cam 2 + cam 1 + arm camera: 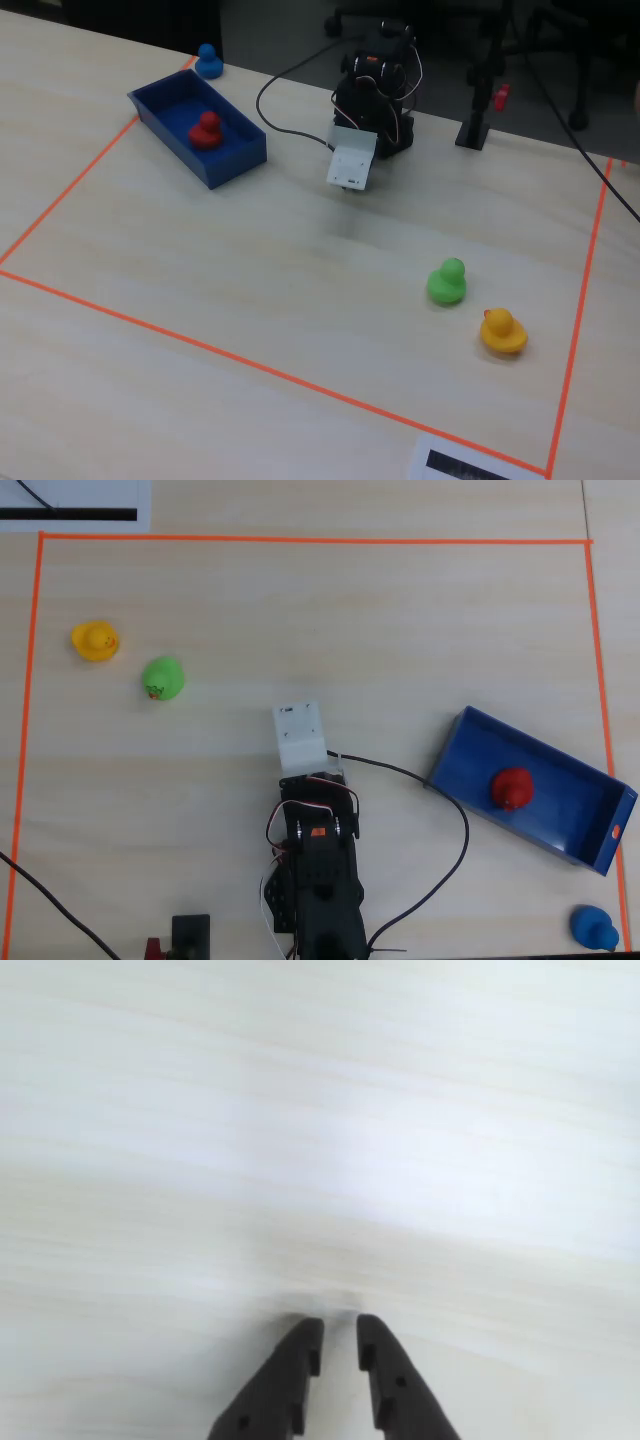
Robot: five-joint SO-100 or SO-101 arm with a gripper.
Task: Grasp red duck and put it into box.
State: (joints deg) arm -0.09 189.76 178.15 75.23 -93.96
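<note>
Duck first: the small glossy red toy duck sits inside the long blue low-walled box, roughly in the middle of its floor, and I see the same in the fixed view, where the red duck rests on the floor of the box. In the overhead view the box lies at an angle near the right-hand side of the orange tape border, with a small orange mark on its lower-right end wall.

From the wrist view I read the black two-finger gripper as nearly closed: its tips stand just apart with a narrow slit between them and nothing held, pointing at bare pale wood tabletop. In the overhead view the arm is folded back near the lower middle of the frame, its white wrist block well apart from the box, and a black cable loops from it past the box's near corner.

A blue toy duck stands outside the box near the lower-right corner of the overhead view. A green toy duck and a yellow toy duck sit near each other at the upper left, far from the arm.
</note>
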